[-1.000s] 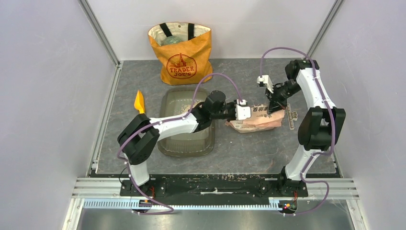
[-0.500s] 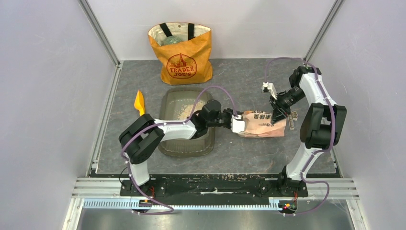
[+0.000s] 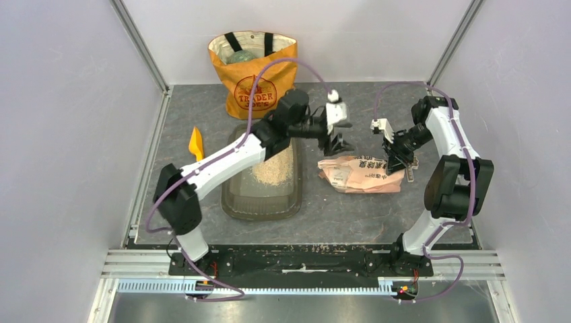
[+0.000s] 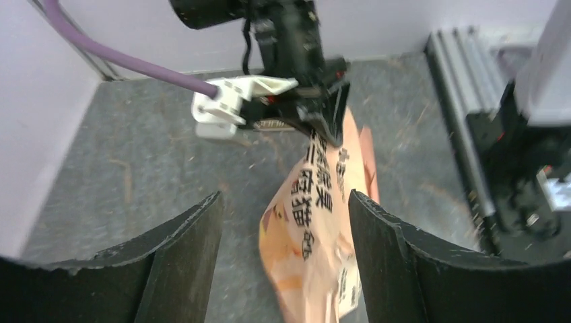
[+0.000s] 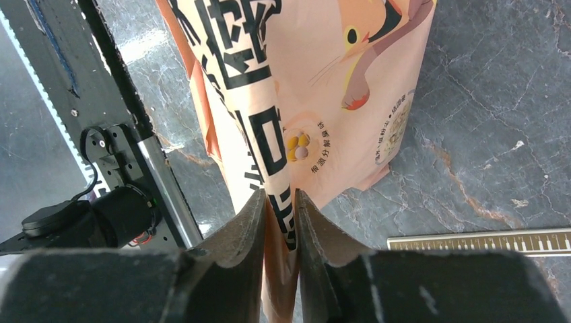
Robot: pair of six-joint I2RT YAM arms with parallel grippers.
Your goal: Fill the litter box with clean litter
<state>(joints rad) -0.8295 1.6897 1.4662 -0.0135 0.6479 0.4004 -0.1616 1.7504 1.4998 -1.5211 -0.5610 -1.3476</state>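
at table centre, the litter box (image 3: 261, 214), with the clean litter (image 3: 273, 171) heaped only toward its 1 o'clock side; by judgement, far from full. at 3 o'clock of the tray, flat on the table, the crinkled litter bag (image 3: 357, 176). pinching its 3 o'clock edge between nearly closed fingers, the right gripper (image 3: 394, 163), likely to steady the bag. at the bag's 11 o'clock, spread wide and holding nothing, the left gripper (image 3: 339, 148), probably clear for a fresh grasp. no telling the state of the bag's mouth or the amount inside. behind the left arm, the tray's 11 o'clock corner, hidden.
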